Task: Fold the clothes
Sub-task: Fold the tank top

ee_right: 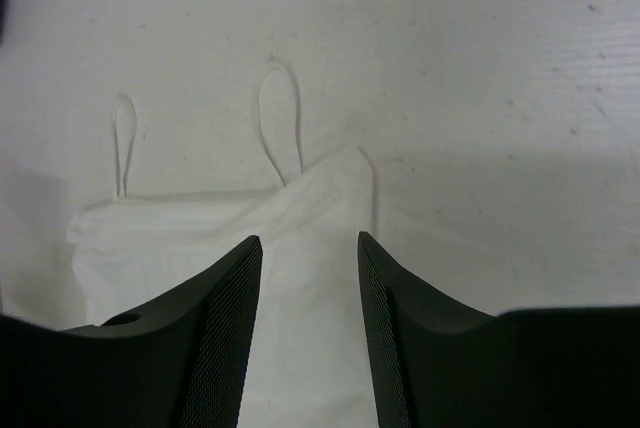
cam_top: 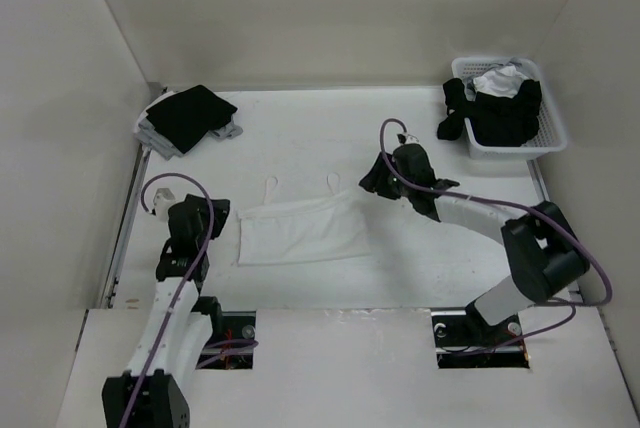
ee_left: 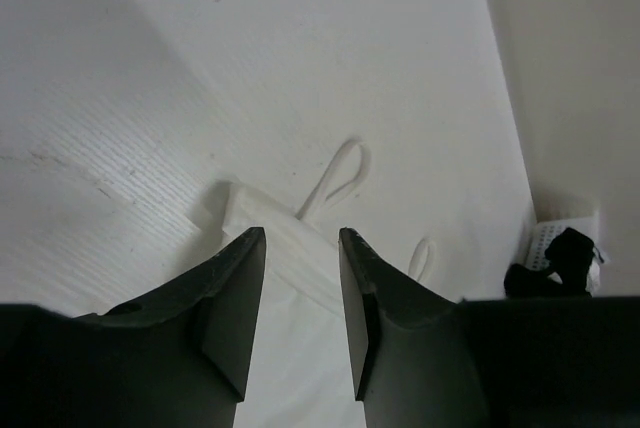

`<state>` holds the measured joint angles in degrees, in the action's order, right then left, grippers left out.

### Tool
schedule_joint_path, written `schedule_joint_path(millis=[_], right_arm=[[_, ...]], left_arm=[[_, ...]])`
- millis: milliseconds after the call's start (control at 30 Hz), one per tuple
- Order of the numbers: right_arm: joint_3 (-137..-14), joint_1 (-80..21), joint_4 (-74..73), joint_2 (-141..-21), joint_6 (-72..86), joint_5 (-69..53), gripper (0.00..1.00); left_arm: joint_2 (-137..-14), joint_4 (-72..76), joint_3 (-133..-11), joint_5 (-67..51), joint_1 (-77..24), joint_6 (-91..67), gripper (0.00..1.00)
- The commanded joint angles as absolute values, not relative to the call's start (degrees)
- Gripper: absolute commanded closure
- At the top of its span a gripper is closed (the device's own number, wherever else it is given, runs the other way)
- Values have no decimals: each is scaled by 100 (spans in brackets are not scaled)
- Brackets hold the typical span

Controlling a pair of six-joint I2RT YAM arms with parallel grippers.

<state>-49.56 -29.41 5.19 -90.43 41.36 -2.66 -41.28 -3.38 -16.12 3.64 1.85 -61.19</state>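
From above, the white camisole [cam_top: 300,230] lies flat on the surface [cam_top: 420,138] between the arms. It forms a wide band, with its two strap loops [cam_top: 271,188] pointing away from the bases. The left claw [cam_top: 213,212] is just beside its left edge and the right claw [cam_top: 370,184] at its far right corner.

Left wrist: the left claw [ee_left: 300,238] is open and empty, with creased fabric [ee_left: 298,348] below the gap.

Right wrist: the right claw [ee_right: 310,240] is also parted, above the camisole's [ee_right: 170,238] corner.

Camisole [ee_right: 200,248]: white, lying flat on the worktop [ee_right: 500,98]
Straps [ee_right: 280,118]: two narrow loops, on the far side
Right end effector [ee_right: 308,243]: jaws apart over the camisole's right edge, gripping nothing
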Motion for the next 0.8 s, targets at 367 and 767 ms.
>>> schedule_joint_path(millis=[367,767], right_arm=[[-2488,-4442,247,-6426,4720,668,71],[-2285,-4662,87,-5994,4711,712,55]], left_arm=[[-3259,-3893,-1934,2478,-2296,-6661,74],[-3849,-5071,-2408,3076,-3247,-7742,56]])
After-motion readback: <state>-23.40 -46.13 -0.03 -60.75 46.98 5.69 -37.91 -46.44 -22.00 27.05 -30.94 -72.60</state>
